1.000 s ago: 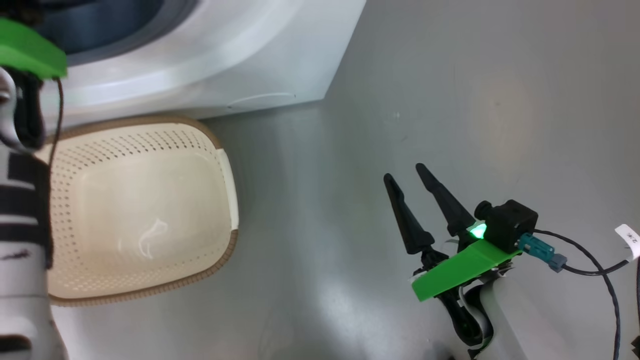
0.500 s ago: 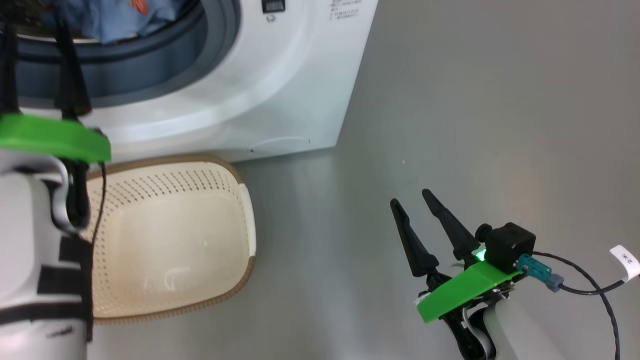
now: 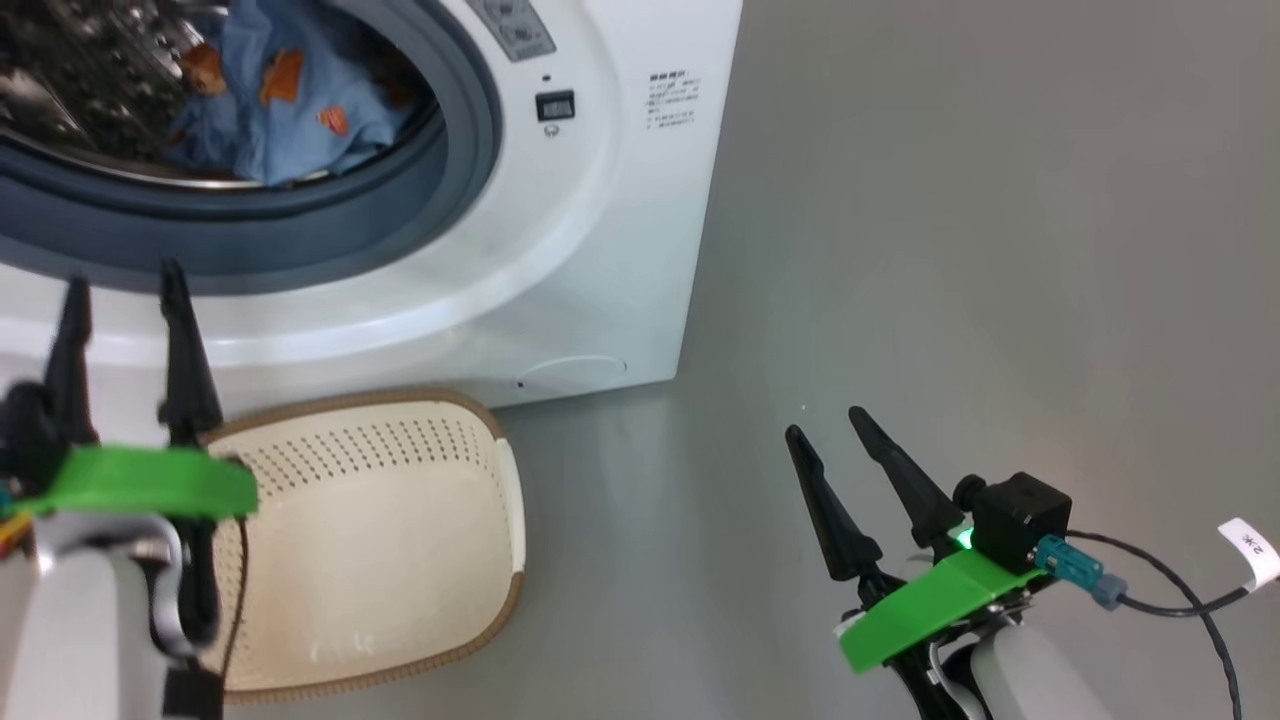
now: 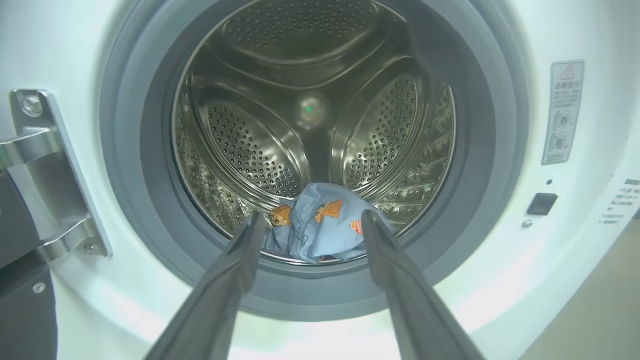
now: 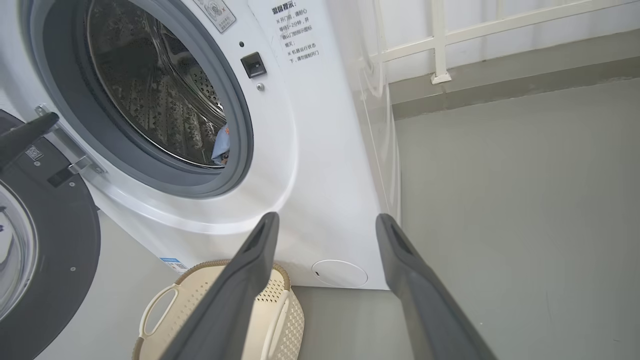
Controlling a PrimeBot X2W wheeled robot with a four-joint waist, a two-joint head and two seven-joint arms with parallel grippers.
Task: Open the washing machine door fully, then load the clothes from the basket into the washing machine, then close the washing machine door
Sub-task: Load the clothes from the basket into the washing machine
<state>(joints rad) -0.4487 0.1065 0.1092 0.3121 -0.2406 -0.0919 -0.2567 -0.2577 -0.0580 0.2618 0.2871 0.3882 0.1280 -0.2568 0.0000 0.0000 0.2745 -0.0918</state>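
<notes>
Left gripper (image 3: 123,277), fingers apart and empty, points to 12 o'clock at the washer (image 3: 600,250) holding the clothes (image 4: 320,227). Right gripper (image 3: 826,422), also spread, leans toward 11 over the floor (image 3: 1000,250).

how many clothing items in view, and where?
1: a light blue bundle low at the drum's front, behind the rubber ring. Possibly several garments bunched together. The basket shows none, though the left arm hides part.
</notes>
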